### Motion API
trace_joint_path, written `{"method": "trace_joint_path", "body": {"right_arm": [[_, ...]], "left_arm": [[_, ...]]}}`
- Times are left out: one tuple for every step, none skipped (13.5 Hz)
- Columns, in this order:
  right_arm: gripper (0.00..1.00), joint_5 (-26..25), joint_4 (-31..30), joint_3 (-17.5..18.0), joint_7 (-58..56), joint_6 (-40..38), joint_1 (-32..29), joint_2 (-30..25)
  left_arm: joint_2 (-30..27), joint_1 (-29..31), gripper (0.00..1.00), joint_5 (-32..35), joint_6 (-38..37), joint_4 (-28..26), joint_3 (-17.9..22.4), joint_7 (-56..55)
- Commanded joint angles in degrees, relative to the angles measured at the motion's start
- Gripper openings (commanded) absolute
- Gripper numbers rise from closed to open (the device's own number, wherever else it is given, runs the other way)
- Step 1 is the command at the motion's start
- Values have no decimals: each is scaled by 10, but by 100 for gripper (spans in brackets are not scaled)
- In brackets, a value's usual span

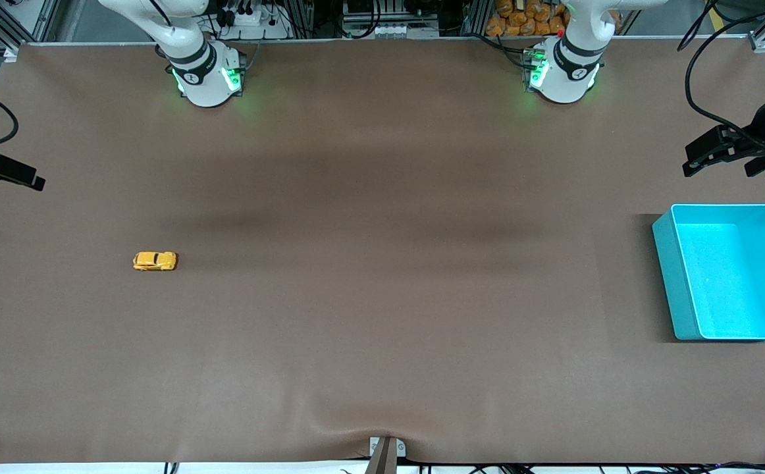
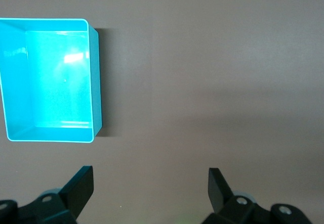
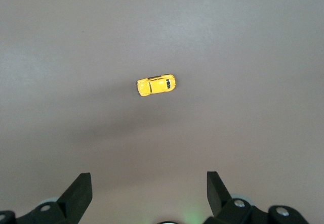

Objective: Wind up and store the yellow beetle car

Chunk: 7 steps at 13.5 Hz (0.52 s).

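The car (image 1: 155, 261) sits alone on the table (image 1: 382, 316), toward the right arm's end. The right gripper (image 3: 148, 189) hangs high over it, fingers wide apart. The left gripper (image 2: 151, 186) hangs up near the bin (image 1: 669, 276), fingers also wide apart.

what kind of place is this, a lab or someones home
Most likely a robotics lab: two arms are bolted along one edge of a brown-covered table, with aluminium framing and cables around it, and only a yellow beetle car and a turquoise bin set out.

Bright, even overhead light; soft shadows, sharp focus.
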Motion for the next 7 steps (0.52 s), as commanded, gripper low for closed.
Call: {"method": "trace_joint_path", "body": {"right_arm": [[100, -5, -8, 6, 44, 13, -4, 11], [100, -4, -14, 6, 57, 19, -6, 14], [100, 1, -17, 6, 105, 30, -9, 16], [100, 2, -22, 7, 163, 39, -7, 23], [100, 9, -28, 7, 218, 44, -6, 30], [100, 10, -39, 7, 247, 52, -5, 30], [100, 10, -42, 7, 273, 56, -5, 30]], "left_arm": [[3, 0, 100, 0, 2, 6, 0, -1], [2, 1, 100, 0, 2, 6, 0, -3], [3, 0, 100, 0, 2, 7, 0, -3], [2, -4, 100, 0, 2, 7, 0, -5], [3, -6, 100, 0, 2, 7, 0, -8], [3, -8, 100, 0, 2, 7, 0, -9], [3, -8, 100, 0, 2, 7, 0, -9]]}}
